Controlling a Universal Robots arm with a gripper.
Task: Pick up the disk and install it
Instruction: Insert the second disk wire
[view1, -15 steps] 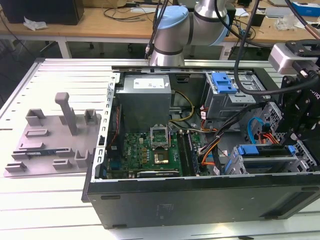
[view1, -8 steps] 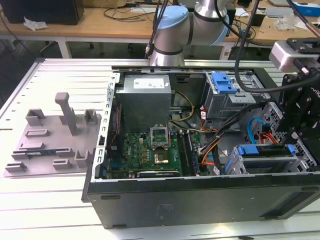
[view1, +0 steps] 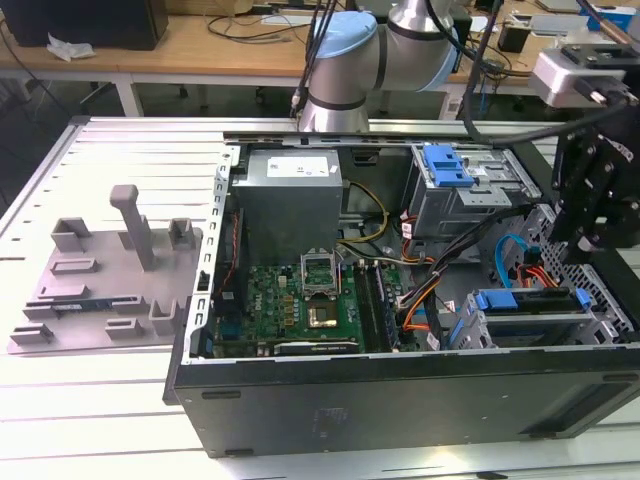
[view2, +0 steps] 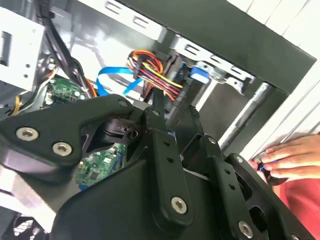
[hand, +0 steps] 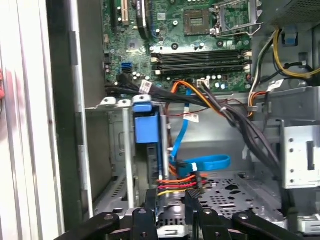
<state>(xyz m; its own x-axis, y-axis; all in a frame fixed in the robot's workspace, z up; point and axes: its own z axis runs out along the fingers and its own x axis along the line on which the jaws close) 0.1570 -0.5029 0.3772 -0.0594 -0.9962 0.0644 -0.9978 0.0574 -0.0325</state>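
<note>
Disk (hand: 146, 145) sits edge-up in the drive cage (view1: 590, 318) at the case's (view1: 400, 400) near right on the exterior view, gripper (hand: 171, 200) narrow and empty just above its cabled end; looks rigid, dense, shock-sensitive, so grip the blue carrier frame, not the label.

**No legible print in the scene**

The white sticker (view1: 301, 169) on the grey metal power supply box (view1: 289, 208) in the exterior view carries dark print, but its characters cannot be made out. The green motherboard (hand: 175, 37) in the first wrist view bears small white markings that are likewise unreadable. A small white tag (hand: 145, 86) on the black cable bundle (hand: 165, 92) there shows dark marks, too small to tell.
</note>
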